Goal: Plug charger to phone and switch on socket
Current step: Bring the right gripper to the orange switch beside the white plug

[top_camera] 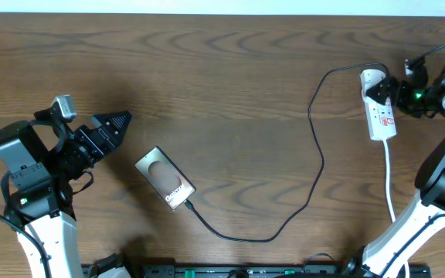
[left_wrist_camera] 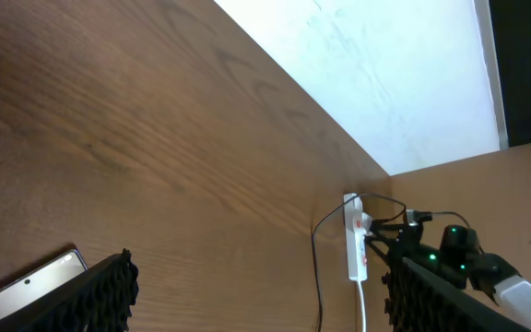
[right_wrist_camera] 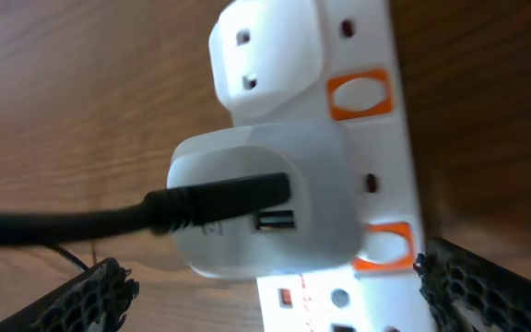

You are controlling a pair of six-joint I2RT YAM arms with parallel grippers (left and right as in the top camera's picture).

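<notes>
Tabletop: dark brown wood-grain tabletop (top_camera: 230,62), carries everything
Phone: flat rectangular smartphone (top_camera: 165,178) w/ silver-grey face, brownish oval and white lettering. It lies flat, silver side up, turned diagonal, left of centre
Charger: long thin black cable (top_camera: 319,154), plug tip touching the phone's lower-right short edge; can't tell if fully seated. Cable loops toward the front edge, climbs right of centre, then arcs over to the strip's far end
Socket: narrow white power strip (top_camera: 381,108) at far right, white cord (top_camera: 388,181) trailing toward the front
Switches: orange-red oval switches (right_wrist_camera: 358,95), on or off can't tell
Adapter: white rounded block (right_wrist_camera: 265,203) plugged into the strip, black cable plug in its face
L pincer (top_camera: 118,123): open, empty, pointing past the phone from its left, apart from it
R pincer (right_wrist_camera: 290,288): jaws spread wide, gripping nothing, hanging right over the strip by the adapter
</notes>
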